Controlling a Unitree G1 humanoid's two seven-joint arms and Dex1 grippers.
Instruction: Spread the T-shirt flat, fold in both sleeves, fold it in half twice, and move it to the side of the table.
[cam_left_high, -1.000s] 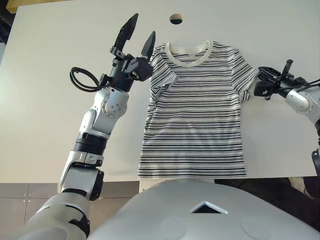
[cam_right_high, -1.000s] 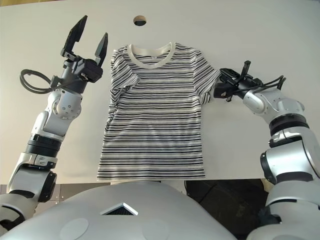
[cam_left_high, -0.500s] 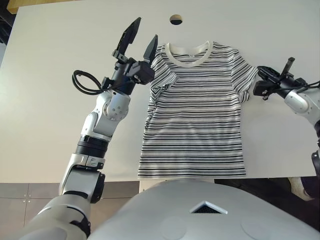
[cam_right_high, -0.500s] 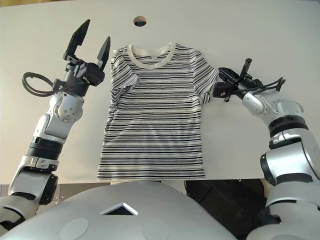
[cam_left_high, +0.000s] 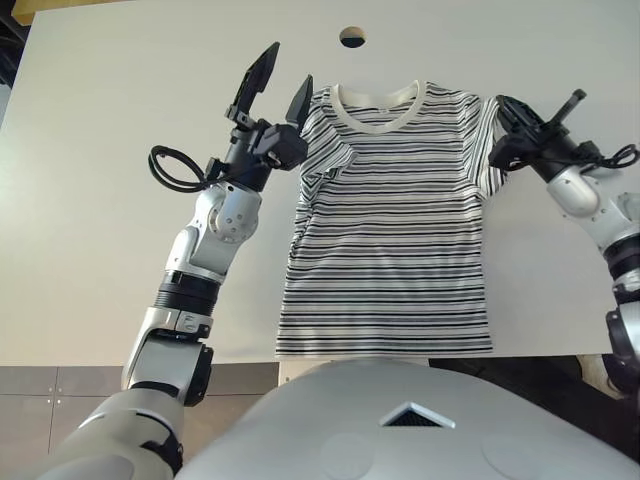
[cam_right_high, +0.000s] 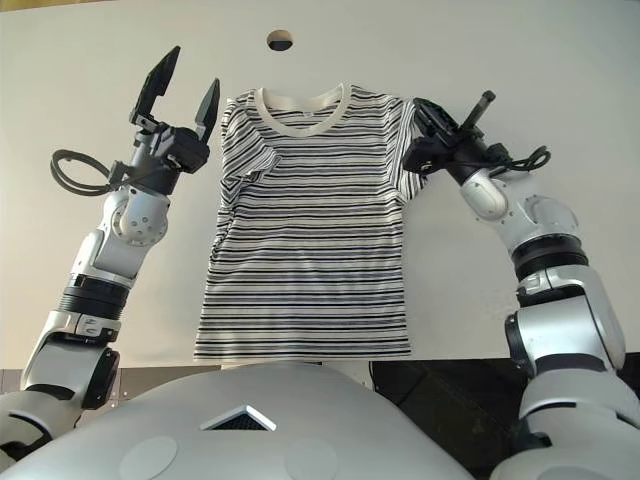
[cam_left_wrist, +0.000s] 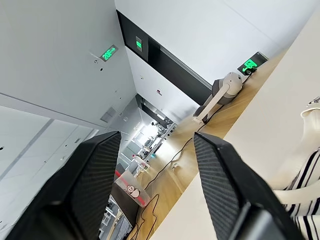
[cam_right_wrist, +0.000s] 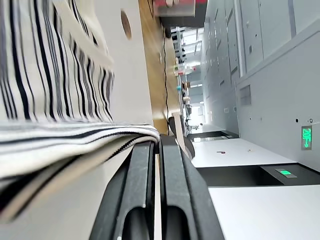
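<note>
- Table (cam_left_high: 120, 150): a white top carrying the garment. Its bare side margins are where the finished bundle should end up.
- T-shirt (cam_left_high: 390, 230): striped, lying flat at the middle of the table, collar away from the robot and hem at the near edge. The body looks smooth, so the step in hand is judged to be the sleeve folds.
- Left sleeve (cam_left_high: 325, 160): appears already turned in over the chest. Its crease gives the line the other side should mirror.
- Right sleeve (cam_left_high: 488, 140): lifted off the table at the cuff end. It should travel low and inward across the chest, so the fold falls in line with the side seam and the body is not dragged along.
- Left gripper (cam_left_high: 288, 65): raised just beside the shirt's left shoulder, fingers spread wide and holding nothing.
- Right gripper (cam_right_wrist: 156, 142): fingers pressed together on the edge of the right sleeve. It is best let go only once the cloth lies flat.
</note>
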